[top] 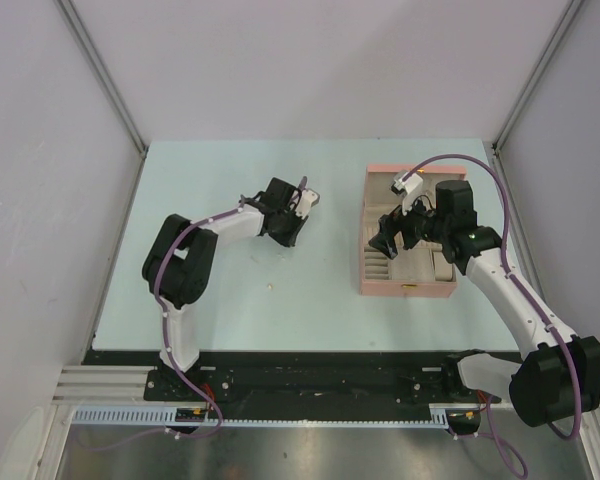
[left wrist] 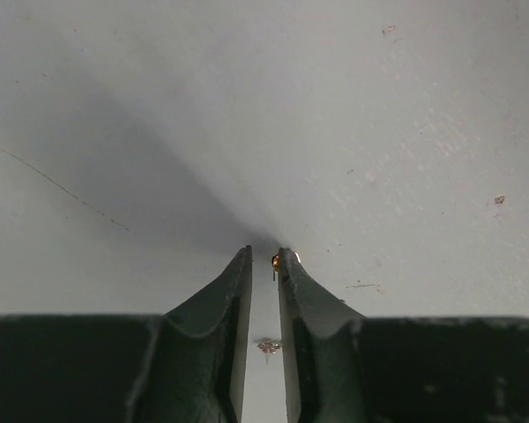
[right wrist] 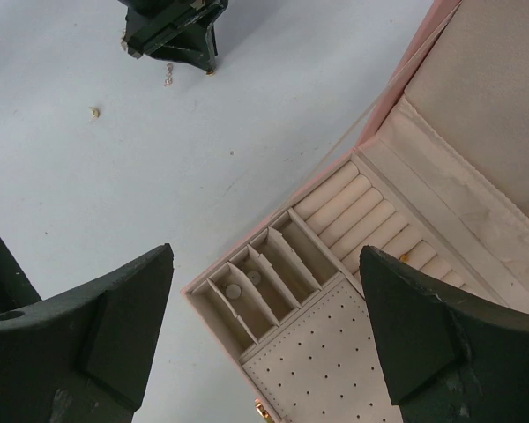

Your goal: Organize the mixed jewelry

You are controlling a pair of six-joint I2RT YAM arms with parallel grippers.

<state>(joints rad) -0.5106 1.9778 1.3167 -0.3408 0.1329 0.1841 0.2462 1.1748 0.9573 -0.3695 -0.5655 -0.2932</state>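
Note:
My left gripper [left wrist: 264,256] [top: 292,232] stands tips down on the table, its jaws only a narrow gap apart. A tiny gold piece [left wrist: 275,262] sits against the inner face of one fingertip, apart from the other. A small silvery piece [left wrist: 268,346] lies on the table between the fingers. My right gripper [right wrist: 264,264] [top: 398,238] is wide open and empty above the open pink box [top: 408,286]. Two small round pale pieces [right wrist: 234,290] lie in the box's compartments and a gold speck [right wrist: 404,257] on the ring rolls. The cream rectangular piece is in the front right part of the box.
A loose speck [top: 271,287] lies on the table in front of the left gripper; the right wrist view shows another speck [right wrist: 94,112]. The box lid [right wrist: 476,79] stands open at the far side. The gold clasp [right wrist: 263,411] is on the box's front.

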